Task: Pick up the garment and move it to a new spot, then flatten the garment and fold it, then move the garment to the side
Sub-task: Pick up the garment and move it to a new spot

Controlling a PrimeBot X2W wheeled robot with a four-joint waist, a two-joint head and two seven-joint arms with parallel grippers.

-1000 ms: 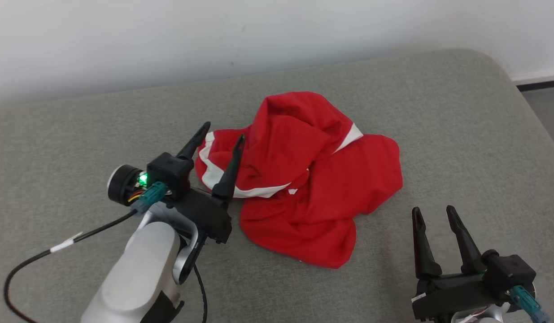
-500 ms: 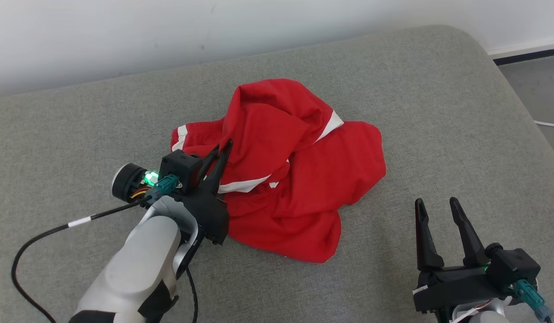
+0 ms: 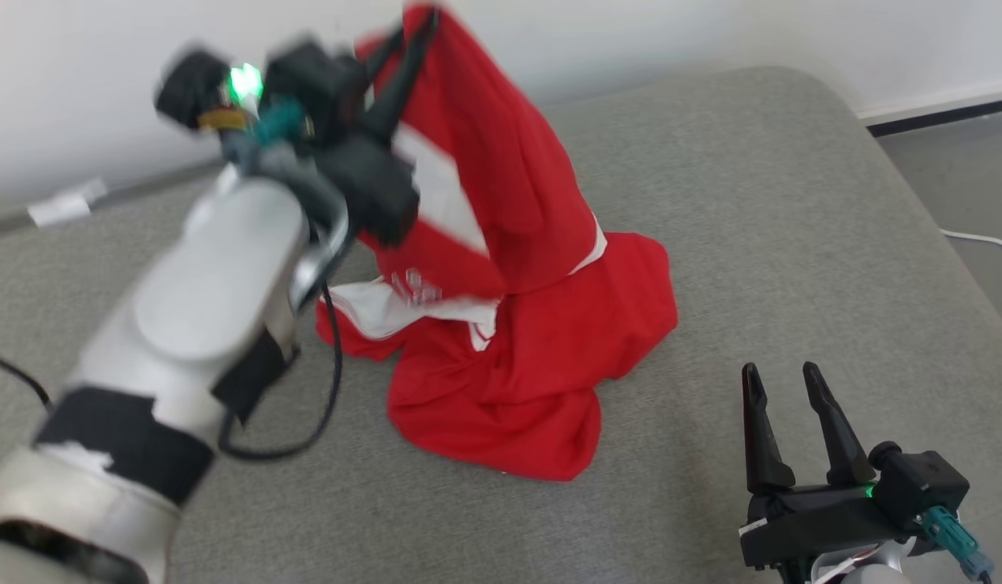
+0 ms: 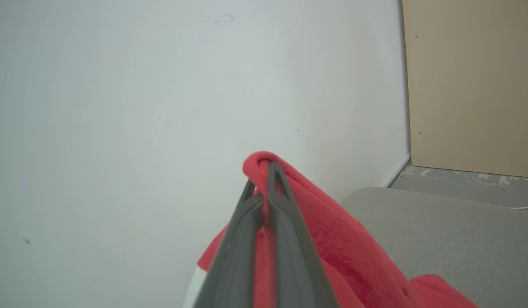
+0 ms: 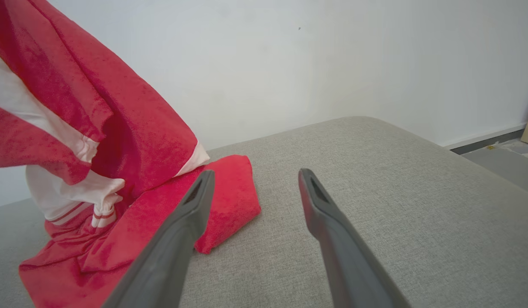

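The garment (image 3: 533, 324) is red with white stripes. Its upper part is pulled up into a peak while its lower folds still rest on the grey cushion (image 3: 776, 211). My left gripper (image 3: 423, 20) is raised high at the top left, shut on the peak of the cloth. In the left wrist view the closed fingers (image 4: 272, 201) pinch a red fold of the garment (image 4: 332, 222) against the white wall. My right gripper (image 3: 783, 381) stands open at the lower right, apart from the cloth. In the right wrist view the garment (image 5: 118, 141) hangs left of my open right gripper (image 5: 255, 175).
A white wall (image 3: 630, 32) backs the cushion. The cushion's rounded right edge drops to a grey floor (image 3: 963, 186) with a white cable (image 3: 983, 239). A tan panel (image 4: 473, 85) stands by the wall. A black cable (image 3: 322, 389) loops from my left arm.
My left gripper closed on the garment's left side and lifted it high, stretching the cloth into a peak. The right gripper stayed put, and the head view shifted.
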